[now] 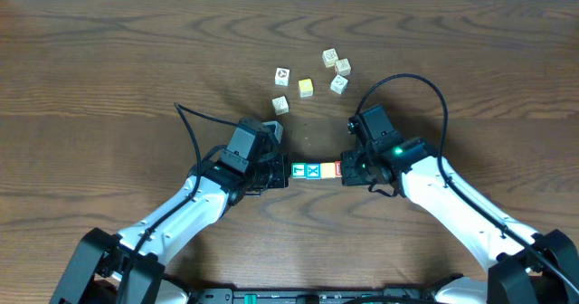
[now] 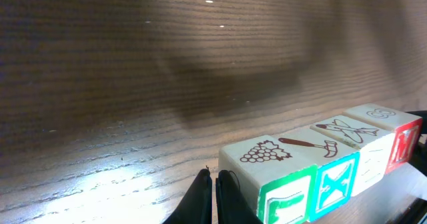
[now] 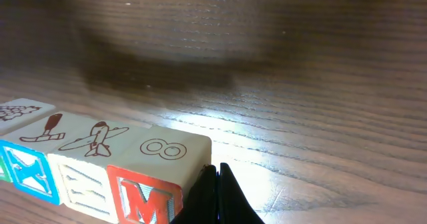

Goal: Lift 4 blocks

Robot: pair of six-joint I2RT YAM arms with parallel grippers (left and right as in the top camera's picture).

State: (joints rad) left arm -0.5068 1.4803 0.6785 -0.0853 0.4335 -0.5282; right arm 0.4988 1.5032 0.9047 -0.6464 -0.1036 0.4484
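On wooden worktop, light stiff blocks in row; press endwise with left end effector, right end effector, both closed.

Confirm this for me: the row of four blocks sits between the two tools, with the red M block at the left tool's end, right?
Not quite: the M block is at the end by the right tool, as the right wrist view shows. The rest holds.

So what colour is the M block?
The M block is red; the right wrist view shows it best.
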